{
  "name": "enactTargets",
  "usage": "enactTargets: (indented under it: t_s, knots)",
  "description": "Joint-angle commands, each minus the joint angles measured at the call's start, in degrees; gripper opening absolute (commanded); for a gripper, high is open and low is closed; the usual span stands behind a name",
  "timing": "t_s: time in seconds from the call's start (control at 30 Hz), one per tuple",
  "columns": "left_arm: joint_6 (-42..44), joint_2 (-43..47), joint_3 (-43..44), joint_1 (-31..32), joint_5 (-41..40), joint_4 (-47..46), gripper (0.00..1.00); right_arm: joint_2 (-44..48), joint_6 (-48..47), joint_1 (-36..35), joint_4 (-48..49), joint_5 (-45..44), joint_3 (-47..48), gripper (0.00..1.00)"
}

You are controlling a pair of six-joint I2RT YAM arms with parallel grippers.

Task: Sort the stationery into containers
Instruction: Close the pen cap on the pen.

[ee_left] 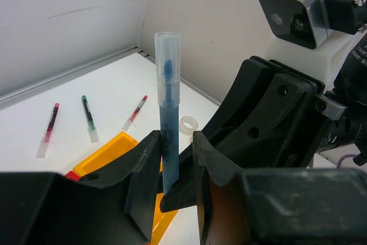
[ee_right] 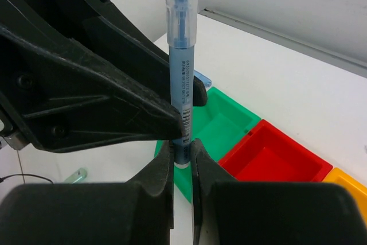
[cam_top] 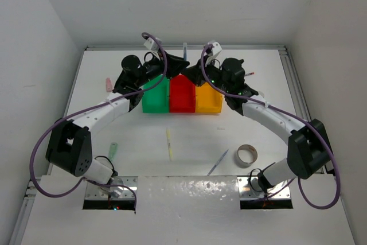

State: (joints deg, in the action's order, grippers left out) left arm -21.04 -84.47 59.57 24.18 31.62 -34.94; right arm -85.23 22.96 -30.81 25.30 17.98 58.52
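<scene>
Handover step: the blue pen [ee_right: 179, 84] stands upright over the red bin, the right gripper [ee_right: 180, 152] clamped on its lower end and the left gripper [ee_left: 175, 147] narrow about the barrel, seemingly slack; next, the left must close and the right withdraw clear before binning.

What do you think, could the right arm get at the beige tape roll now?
Probably not yet: the right gripper is shut on the translucent blue pen, though nothing covers the beige tape roll.

Bright, even overhead light; faint soft shadows; glare on glossy front panel [cam_top: 189, 190]; wrist-view foregrounds slightly soft.
</scene>
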Motion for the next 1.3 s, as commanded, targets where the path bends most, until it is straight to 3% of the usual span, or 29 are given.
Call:
enactTargets:
  t_s: [0.0, 0.03, 0.17, 0.3, 0.37, 0.4, 0.5, 0.53, 0.6, 0.67, 0.7, 0.73, 0.77, 0.8, 0.83, 0.87, 0.9, 1.0, 1.27]
  knots:
    - [0.6, -0.4, 0.7, 1.1, -0.2, -2.9, 0.27, 1.1, -1.2, -0.7, 3.5, -0.1, 1.5, 0.0]
    - [0.7, -0.4, 0.8, 1.3, -0.4, -2.9, 0.26, 1.0, -1.2, -0.7, 3.4, -0.1, 1.6, 0.0]
    - [0.9, -0.6, 0.8, 1.7, -1.9, -2.4, 0.02, 1.2, -1.3, -0.9, 3.5, 0.0, 1.5, 0.0]
    - [3.1, -0.7, 1.2, 2.0, -2.3, -1.8, 0.0, 1.4, -2.0, -1.1, 1.6, 0.7, 1.9, 0.0]
    - [4.1, -0.5, 1.4, 1.8, -2.3, -1.4, 0.0, 2.5, -3.7, -0.8, -2.9, 0.7, 1.9, 0.17]
    - [5.5, -0.5, 1.6, 1.7, -2.7, -0.9, 0.0, 3.2, -4.9, 0.0, -4.5, 1.0, 1.6, 0.41]
    - [9.6, -0.2, 1.9, 0.8, -4.6, 2.1, 0.0, 7.8, -6.2, 2.9, -10.2, 1.6, -0.2, 0.64]
    - [11.0, -0.1, 1.9, 0.2, -5.0, 4.0, 0.0, 8.9, -6.4, 4.2, -12.4, 2.3, -0.6, 0.66]
    - [15.9, -0.1, 1.7, 0.1, -5.6, 5.9, 0.0, 11.6, -7.6, 6.9, -16.0, 3.2, 1.5, 0.68]
    - [17.9, -0.1, 1.2, 0.3, -5.9, 7.7, 0.0, 11.5, -9.6, 8.0, -21.8, 3.8, 6.5, 0.59]
    - [18.0, -0.2, 1.0, 0.4, -5.9, 7.8, 0.0, 11.1, -10.2, 8.0, -22.9, 4.1, 8.3, 0.5]
    - [18.0, -0.3, 1.0, 0.8, -5.4, 8.2, 0.0, 10.5, -10.3, 8.0, -24.1, 4.1, 9.8, 0.32]
    - [18.2, -0.4, 0.9, 1.0, -5.2, 8.4, 0.0, 9.9, -9.9, 8.0, -23.7, 4.3, 12.0, 0.06]
    - [19.1, -0.5, 0.9, 1.3, -5.0, 8.5, 0.0, 8.8, -8.6, 7.9, -22.6, 4.5, 12.8, 0.04]
    - [19.4, -0.4, 0.8, 1.9, -5.1, 9.1, 0.0, 8.2, -6.2, 7.7, -19.2, 4.7, 13.0, 0.05]
    - [19.5, -0.3, 0.7, 2.1, -5.2, 9.2, 0.0, 7.8, -5.0, 7.2, -16.9, 4.8, 12.8, 0.3]
    - [19.3, -0.3, 0.7, 2.2, -5.2, 9.2, 0.0, 7.3, -4.0, 6.9, -14.8, 4.5, 12.7, 0.44]
    - [18.9, -0.3, 0.7, 2.5, -5.1, 9.5, 0.0, 4.3, 0.3, 5.8, -8.0, 3.8, 12.9, 0.64]
    - [18.5, 0.1, 0.4, 3.1, -4.8, 9.7, 0.0, -3.2, 4.0, 3.8, -3.2, 2.3, 15.8, 0.61]
